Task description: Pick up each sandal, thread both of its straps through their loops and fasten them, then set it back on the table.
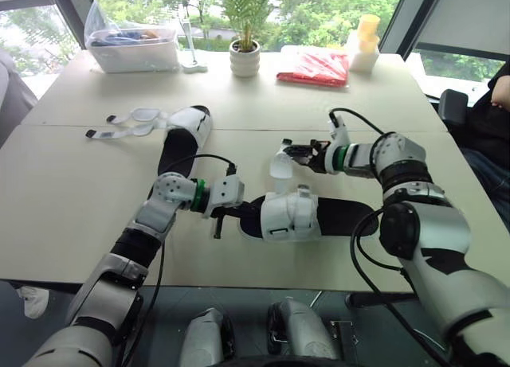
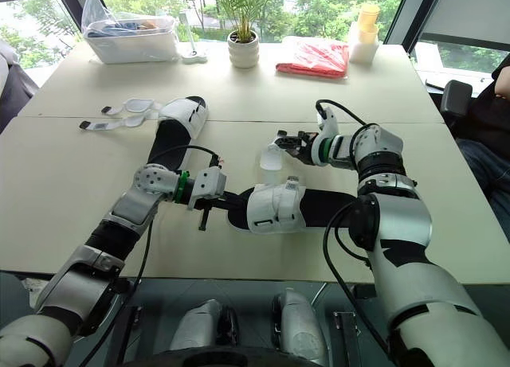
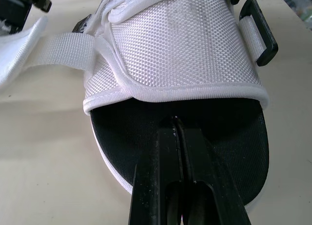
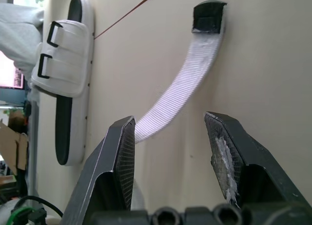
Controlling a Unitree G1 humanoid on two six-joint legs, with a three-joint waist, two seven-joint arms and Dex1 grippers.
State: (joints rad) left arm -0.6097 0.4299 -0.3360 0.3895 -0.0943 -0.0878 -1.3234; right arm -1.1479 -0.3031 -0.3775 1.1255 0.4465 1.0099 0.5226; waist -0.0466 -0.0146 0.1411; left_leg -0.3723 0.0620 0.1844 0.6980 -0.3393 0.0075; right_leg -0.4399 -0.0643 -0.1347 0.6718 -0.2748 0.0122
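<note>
My left gripper [image 3: 176, 125] lies over the toe end of the near sandal [image 1: 291, 216] and covers part of its insole. I cannot tell whether my fingertips reach under the white upper [image 3: 170, 44]. In my left wrist view, the sandal's heel half is cut off by the edge. The loose strap [image 4: 180, 93] from that sandal disappears behind one finger [image 4: 119, 156] of my right gripper [image 4: 170, 118], so its root is hidden. Well beyond the sandal, the clear bin [image 1: 131, 58] holds things too blurred to name. Far to the sandal's right, a person [image 1: 494, 120] is cut off by the edge.
</note>
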